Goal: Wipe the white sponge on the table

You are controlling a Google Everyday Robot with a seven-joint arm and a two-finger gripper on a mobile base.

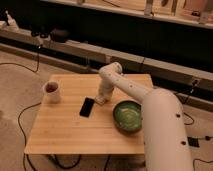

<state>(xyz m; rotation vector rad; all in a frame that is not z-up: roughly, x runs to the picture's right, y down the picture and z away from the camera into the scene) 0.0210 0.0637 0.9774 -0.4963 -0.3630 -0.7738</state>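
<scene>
The table (pixel 65 135) is standing on the floor before a long ledge (pixel 75 49). A cup (pixel 52 92) is sitting near the table's left edge. A phone (pixel 87 107) is lying near the middle, right of the cup and well apart from it. A bowl (pixel 127 116) is sitting right of the phone. The arm (pixel 160 117) is reaching in from the right, passing right of the bowl. The gripper (pixel 102 98) is pointing down at the tabletop, just beside the phone's far right corner.

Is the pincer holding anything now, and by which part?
Apparently the white sponge: a pale block sits at the tip of the shut pincer, down on the table beside the black phone. Where it is gripped cannot be told.
</scene>
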